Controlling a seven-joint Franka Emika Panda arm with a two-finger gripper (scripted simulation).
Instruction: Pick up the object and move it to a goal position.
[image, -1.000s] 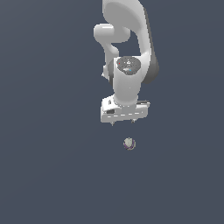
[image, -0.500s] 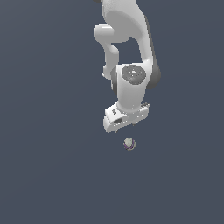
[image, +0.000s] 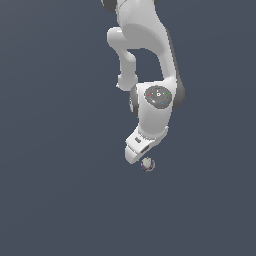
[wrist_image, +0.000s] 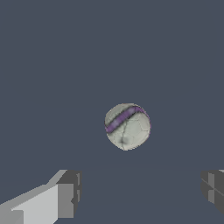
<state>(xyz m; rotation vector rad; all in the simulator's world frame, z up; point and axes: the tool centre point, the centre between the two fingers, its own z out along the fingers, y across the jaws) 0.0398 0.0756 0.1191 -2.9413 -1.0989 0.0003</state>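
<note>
The object (image: 147, 164) is a tiny pale grey-beige ball with a purplish band, lying on the dark grey floor. The wrist view shows the ball (wrist_image: 127, 126) close up, ahead of the fingers and not between them. My white gripper (image: 138, 154) hangs just above it, slightly toward the exterior view's left, with the ball peeking out beside the hand's lower edge. In the wrist view the gripper (wrist_image: 140, 190) is open, with two dark fingertips (wrist_image: 70, 192) set wide apart and nothing between them. I cannot tell whether the hand touches the ball.
A plain dark grey floor (image: 60, 200) fills both views. The white arm (image: 145, 45) rises from the hand toward the upper edge of the exterior view. No other objects or edges are visible.
The hand has come down toward the ball and turned at the wrist, closing the gap seen earlier. The ball has stayed in place.
</note>
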